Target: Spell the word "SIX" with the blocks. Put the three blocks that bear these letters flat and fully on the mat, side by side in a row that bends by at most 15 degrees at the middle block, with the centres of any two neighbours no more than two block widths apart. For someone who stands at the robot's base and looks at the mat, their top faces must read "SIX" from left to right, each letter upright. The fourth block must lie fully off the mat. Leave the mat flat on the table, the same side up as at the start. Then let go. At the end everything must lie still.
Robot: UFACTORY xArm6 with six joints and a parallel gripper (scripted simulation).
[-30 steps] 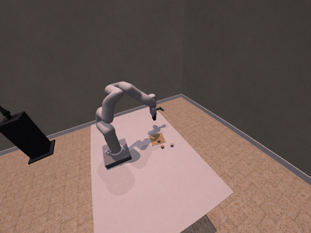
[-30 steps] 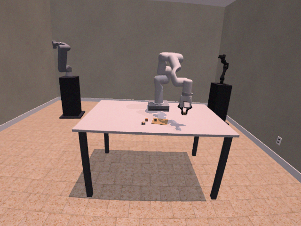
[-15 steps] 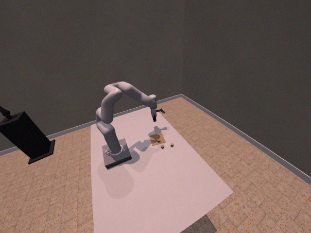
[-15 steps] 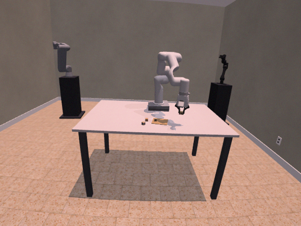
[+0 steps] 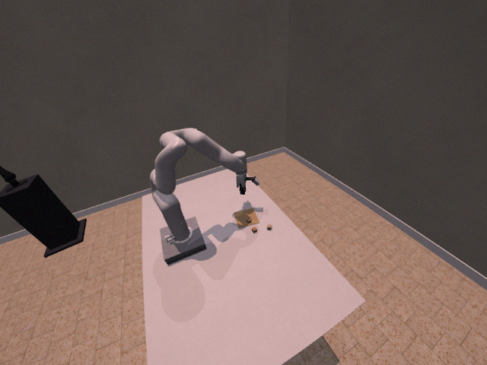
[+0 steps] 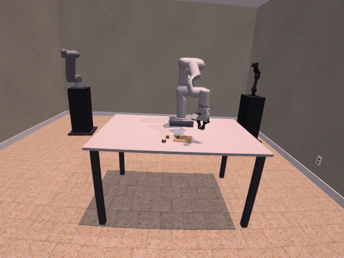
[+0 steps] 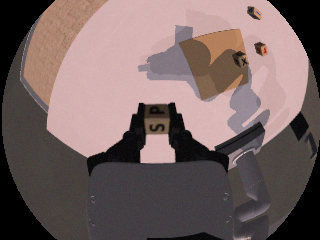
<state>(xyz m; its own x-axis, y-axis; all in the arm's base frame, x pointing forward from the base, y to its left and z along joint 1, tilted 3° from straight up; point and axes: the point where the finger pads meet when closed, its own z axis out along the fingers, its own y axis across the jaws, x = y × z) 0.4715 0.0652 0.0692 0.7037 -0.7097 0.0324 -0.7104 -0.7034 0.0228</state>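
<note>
1. The claw (image 5: 242,192) (image 6: 201,128) (image 7: 156,111) grips a small lettered block (image 6: 200,127) (image 7: 157,119) between its narrowed fingers, raised above the white table (image 5: 236,294) (image 6: 124,133) (image 7: 100,90). In the wrist view, its two visible faces show P and S.

2. Inside the table's edges, the tan mat (image 5: 239,217) (image 6: 184,138) (image 7: 227,40) lies flat, part of it under the arm's shadow. In the exterior view, the claw hangs to the right of the mat.

3. The X block (image 5: 248,220) (image 6: 177,136) (image 7: 241,59) sits on the mat, near the side facing the two loose blocks. Much of the mat's surface extends away from it on the opposite side.

4. Just beyond that edge, the red-lettered block (image 5: 254,230) (image 6: 167,136) (image 7: 261,49) rests on the table, apart from the mat.

5. Farther out stands the blue-marked block (image 5: 269,226) (image 6: 164,140) (image 7: 254,12), with a gap of tabletop between it and its red-lettered neighbor. Its letter is too small to read.

6. The arm's base (image 5: 167,259) (image 6: 172,122) occupies the table well apart from the blocks.

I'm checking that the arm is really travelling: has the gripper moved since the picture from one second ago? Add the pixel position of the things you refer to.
Yes. In the exterior view, the gripper (image 5: 242,192) (image 6: 201,128) (image 7: 156,111) has shifted left, closer to the mat (image 5: 240,220) (image 6: 184,140) (image 7: 227,41), though not yet over it.
</note>
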